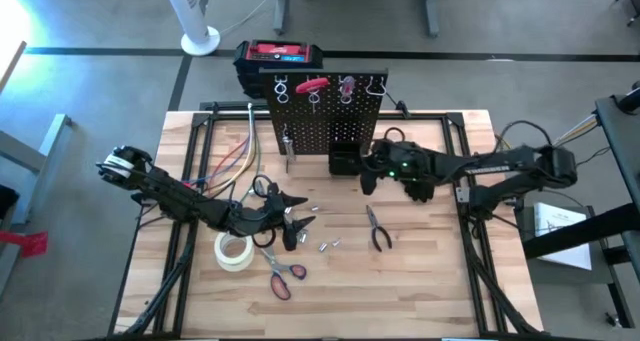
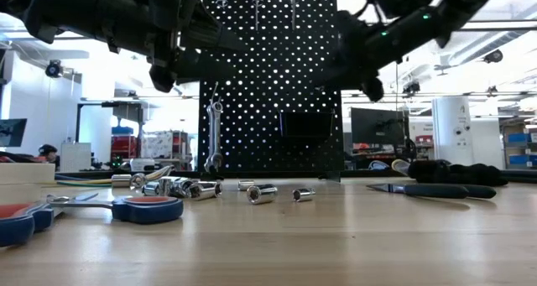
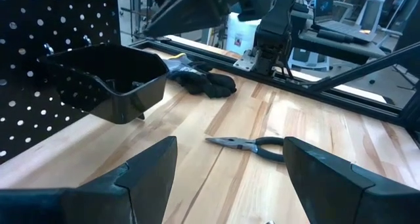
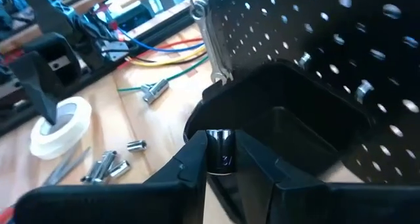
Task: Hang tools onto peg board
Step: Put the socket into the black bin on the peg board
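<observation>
Pinching a small silver cylindrical socket (image 4: 220,152) between right tool (image 4: 222,159) fingers just above the small black plastic bin (image 4: 308,129) on the upright black perforated peg board (image 1: 325,116); left tool (image 3: 226,178) spread wide, empty, over the wooden tabletop (image 1: 420,281).

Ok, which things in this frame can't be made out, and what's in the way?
- Inside of the small black plastic bin: its bottom is too dark in the right wrist view.
- Small silver socket in the right gripper: its marking is blurred.
- Upper tools on the black perforated peg board: cut off at the low view's top edge.
- Red-handled scissors: cut off at the low view's edge.
</observation>
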{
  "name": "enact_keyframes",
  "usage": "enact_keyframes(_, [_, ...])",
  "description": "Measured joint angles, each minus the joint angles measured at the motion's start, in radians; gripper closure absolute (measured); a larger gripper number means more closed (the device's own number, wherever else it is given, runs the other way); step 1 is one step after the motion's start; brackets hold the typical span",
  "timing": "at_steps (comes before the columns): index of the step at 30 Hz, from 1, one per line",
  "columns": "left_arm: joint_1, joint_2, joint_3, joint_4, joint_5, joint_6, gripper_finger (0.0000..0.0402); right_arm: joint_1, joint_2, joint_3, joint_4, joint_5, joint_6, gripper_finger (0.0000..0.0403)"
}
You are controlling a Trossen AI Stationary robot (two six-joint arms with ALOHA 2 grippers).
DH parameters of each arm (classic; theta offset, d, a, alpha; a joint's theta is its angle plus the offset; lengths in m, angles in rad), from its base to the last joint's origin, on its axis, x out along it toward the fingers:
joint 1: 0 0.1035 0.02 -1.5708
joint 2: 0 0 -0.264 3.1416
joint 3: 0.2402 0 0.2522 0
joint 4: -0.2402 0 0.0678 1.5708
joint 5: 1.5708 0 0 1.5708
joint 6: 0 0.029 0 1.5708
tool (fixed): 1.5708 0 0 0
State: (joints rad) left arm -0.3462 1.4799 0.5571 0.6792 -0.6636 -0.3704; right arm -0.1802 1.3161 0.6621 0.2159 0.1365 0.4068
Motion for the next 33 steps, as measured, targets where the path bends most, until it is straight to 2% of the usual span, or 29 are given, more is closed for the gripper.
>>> enact_keyframes(9, [-0.001, -0.001, -0.001, -0.079, 0.001, -0.056, 0.0132, 0.006, 0.07, 0.058, 0.003, 0.054, -0.058, 0.0352])
enact_keyframes(13, [0.0, -0.001, -0.001, -0.094, 0.0, -0.062, 0.0132, 0.028, 0.068, 0.055, -0.002, 0.156, -0.093, 0.0313])
enact_keyframes(17, [0.001, -0.001, -0.001, -0.094, -0.001, -0.06, 0.0132, 0.04, 0.067, 0.054, -0.001, 0.184, -0.109, 0.0257])
enact_keyframes(23, [0.002, -0.001, 0.0, -0.094, -0.008, -0.061, 0.0132, 0.039, 0.058, 0.053, 0.002, 0.178, 0.01, 0.0194])
enact_keyframes(28, [0.01, -0.001, 0.0, -0.093, -0.009, -0.061, 0.0132, 0.045, 0.049, 0.053, 0.005, 0.164, 0.081, 0.0183])
enact_keyframes(31, [0.014, -0.001, 0.001, -0.093, -0.009, -0.059, 0.0132, 0.045, 0.041, 0.053, 0.045, 0.131, 0.26, 0.0188])
enact_keyframes(33, [0.017, -0.001, 0.001, -0.092, -0.021, -0.059, 0.0132, 0.044, 0.018, 0.057, 0.042, 0.059, 0.42, 0.0193])
